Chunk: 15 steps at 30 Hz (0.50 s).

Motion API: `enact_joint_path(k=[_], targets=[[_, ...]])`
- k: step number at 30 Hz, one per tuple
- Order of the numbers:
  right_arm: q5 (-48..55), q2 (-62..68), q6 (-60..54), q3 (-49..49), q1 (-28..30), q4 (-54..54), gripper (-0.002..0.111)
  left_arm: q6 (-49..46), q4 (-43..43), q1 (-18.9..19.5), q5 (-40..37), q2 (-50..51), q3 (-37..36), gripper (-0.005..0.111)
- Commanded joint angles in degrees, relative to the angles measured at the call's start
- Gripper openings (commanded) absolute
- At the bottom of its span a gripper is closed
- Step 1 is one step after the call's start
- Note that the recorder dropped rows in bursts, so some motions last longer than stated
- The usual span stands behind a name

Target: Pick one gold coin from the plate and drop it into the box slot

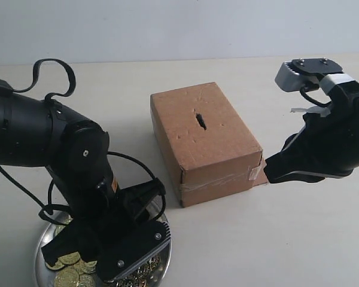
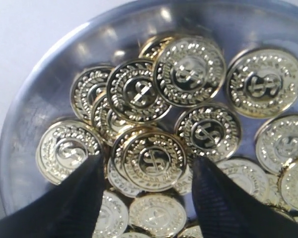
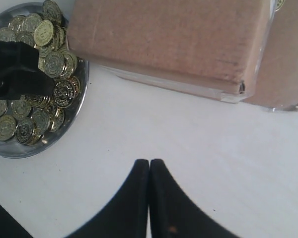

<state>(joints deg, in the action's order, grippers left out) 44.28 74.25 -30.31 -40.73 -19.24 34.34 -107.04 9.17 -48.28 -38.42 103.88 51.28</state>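
The left gripper (image 2: 148,168) is open low over the plate (image 2: 30,109), one coin (image 2: 151,157) of the heap lying between its jaws, while the right gripper (image 3: 149,164) is closed and empty above the table (image 3: 213,168) beside the box (image 1: 206,140).

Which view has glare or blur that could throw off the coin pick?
Left wrist view: white glare spots on the plate wall, coins sharp, left fingers soft and dark. Exterior view: even light, slot crisp. Right wrist view: table slightly washed out, no blur.
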Motion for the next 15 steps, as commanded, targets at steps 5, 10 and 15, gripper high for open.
enact_joint_path(k=[5, 10, 15], targets=[[0.0, -0.4, -0.4, -0.4, -0.1, 0.2, 0.000, 1.3, 0.2, -0.3, -1.0, -1.3, -0.4, 0.052], [0.0, -0.4, -0.4, -0.4, -0.1, 0.2, 0.000, 1.1, 0.2, -0.3, 0.5, -1.3, -2.5, 0.052], [0.2, -0.4, -0.4, -0.4, -0.1, 0.2, 0.000, -0.3, 0.1, -0.3, 3.0, -1.6, -3.3, 0.052]])
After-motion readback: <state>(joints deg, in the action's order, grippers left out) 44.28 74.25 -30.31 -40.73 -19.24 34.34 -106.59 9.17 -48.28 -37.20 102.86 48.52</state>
